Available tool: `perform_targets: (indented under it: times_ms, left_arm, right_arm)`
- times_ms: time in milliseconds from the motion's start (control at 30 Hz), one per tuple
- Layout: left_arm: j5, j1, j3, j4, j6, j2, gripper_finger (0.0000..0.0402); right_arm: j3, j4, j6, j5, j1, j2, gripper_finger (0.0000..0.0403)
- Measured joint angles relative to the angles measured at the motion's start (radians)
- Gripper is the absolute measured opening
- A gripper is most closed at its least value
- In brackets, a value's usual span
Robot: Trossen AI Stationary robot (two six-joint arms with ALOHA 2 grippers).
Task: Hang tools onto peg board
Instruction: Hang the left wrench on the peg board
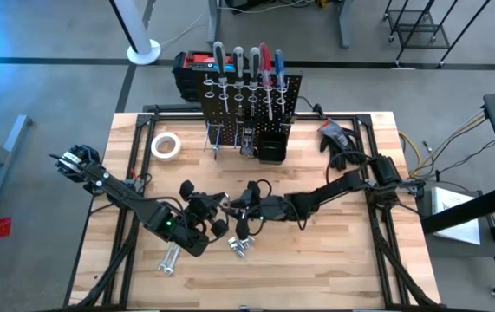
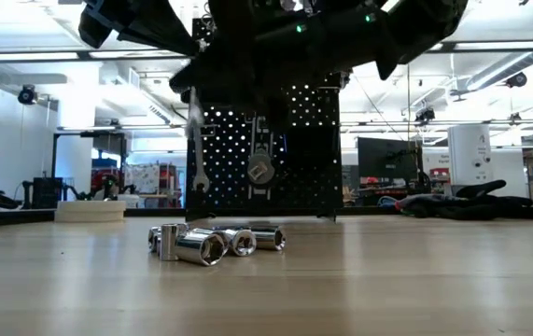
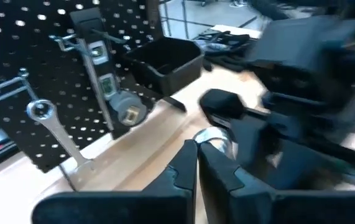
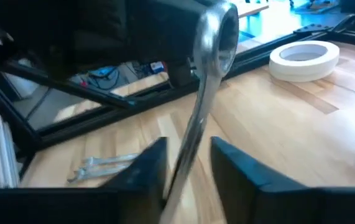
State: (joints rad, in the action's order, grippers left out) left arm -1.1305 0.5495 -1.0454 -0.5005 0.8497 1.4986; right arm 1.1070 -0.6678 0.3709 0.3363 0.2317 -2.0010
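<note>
The black peg board (image 1: 251, 95) stands at the table's far side with screwdrivers (image 1: 247, 65) in its top rings. A wrench (image 3: 59, 137) and a ratchet-like tool (image 3: 127, 112) hang low on it, beside its black bin (image 3: 165, 62). My two grippers meet at mid table over a silver wrench (image 4: 202, 106). My left gripper (image 3: 199, 146) is shut at the wrench's ring end. My right gripper (image 4: 186, 155) is nearly shut and closing, and the wrench's shaft runs between its fingers. Several silver sockets (image 2: 212, 243) lie on the table below the grippers. My left gripper pinches a silver curved part (image 3: 211, 135) at its fingertips, which looks like the wrench's ring end (image 4: 224, 31). The wrench is lifted clear of the table. The right arm's dark body hides the rest of it in the left wrist view.
Two loose wrenches (image 1: 169, 258) lie near the table's front left. A white tape roll (image 1: 166, 146) lies at the far left, and black gloves (image 1: 338, 139) at the far right. A black-and-red case (image 1: 191, 69) stands behind the board.
</note>
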Motion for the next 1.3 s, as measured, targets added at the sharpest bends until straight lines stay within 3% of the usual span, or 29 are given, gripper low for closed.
perform_targets:
  times_ms: [67,133,267,567,800,1100,1300]
  left_arm:
    - [0.007,0.002,-0.001,0.000,-0.003,0.000,0.0001]
    - [0.016,0.002,-0.001,-0.019,-0.003,0.000,0.0001]
    - [0.067,0.002,-0.003,-0.057,-0.014,-0.011,0.0001]
    - [0.056,0.062,-0.007,-0.254,0.079,-0.125,0.0001]
    - [0.014,0.089,-0.007,-0.312,0.103,-0.194,0.0001]
    - [0.014,0.095,-0.006,-0.341,0.131,-0.176,0.0000]
    - [0.021,0.103,-0.006,-0.410,0.202,-0.156,0.0000]
  right_arm:
    - [-0.005,0.009,-0.023,0.004,-0.001,0.000,0.0014]
    - [-0.004,0.026,-0.014,-0.004,-0.003,-0.001,0.0008]
    - [-0.001,0.040,-0.010,-0.046,-0.014,-0.001,0.0004]
    - [0.058,0.043,-0.022,-0.183,-0.125,-0.005,0.0002]
    - [0.219,0.202,-0.018,-0.183,-0.193,-0.047,0.0001]
    - [0.292,0.157,0.114,-0.177,-0.247,-0.173,0.0001]
    - [0.287,0.103,0.153,-0.020,-0.247,-0.202,0.0000]
